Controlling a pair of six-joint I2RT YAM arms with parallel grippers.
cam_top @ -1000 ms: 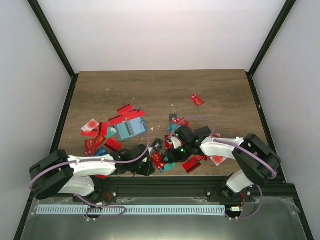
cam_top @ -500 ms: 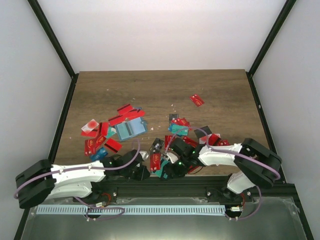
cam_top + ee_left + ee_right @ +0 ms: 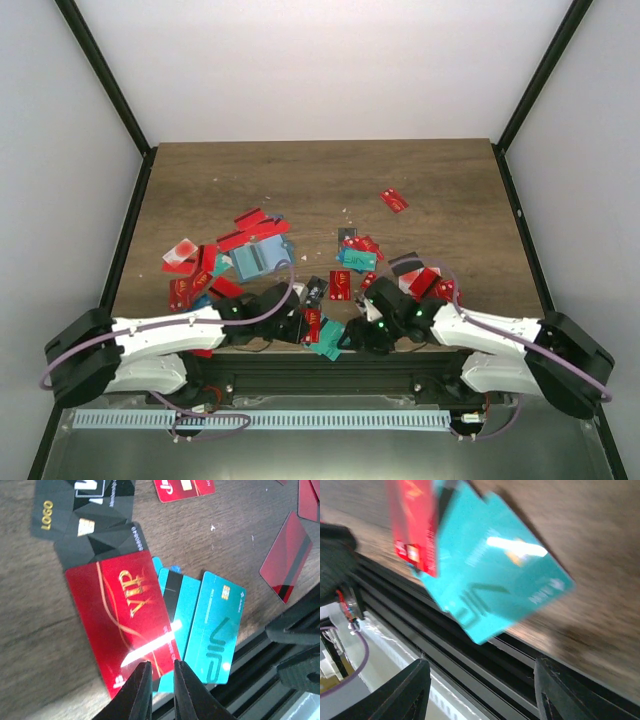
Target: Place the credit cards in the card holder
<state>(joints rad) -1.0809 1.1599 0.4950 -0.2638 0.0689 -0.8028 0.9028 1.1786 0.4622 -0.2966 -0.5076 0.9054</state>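
Left hand (image 3: 159,672) over red card (image 3: 125,615), apart from teal card holder (image 3: 262,258), contents unseen.

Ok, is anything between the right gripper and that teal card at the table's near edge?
Nothing visible does. The right gripper is open, with the teal card just ahead of its fingers, one corner over the table's edge. A red card sits at the teal card's far corner, off the approach line.

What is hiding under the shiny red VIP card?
Under the red VIP card, a teal card with a black stripe pokes out on one side and a black card at its top. Whatever else it covers cannot be seen.
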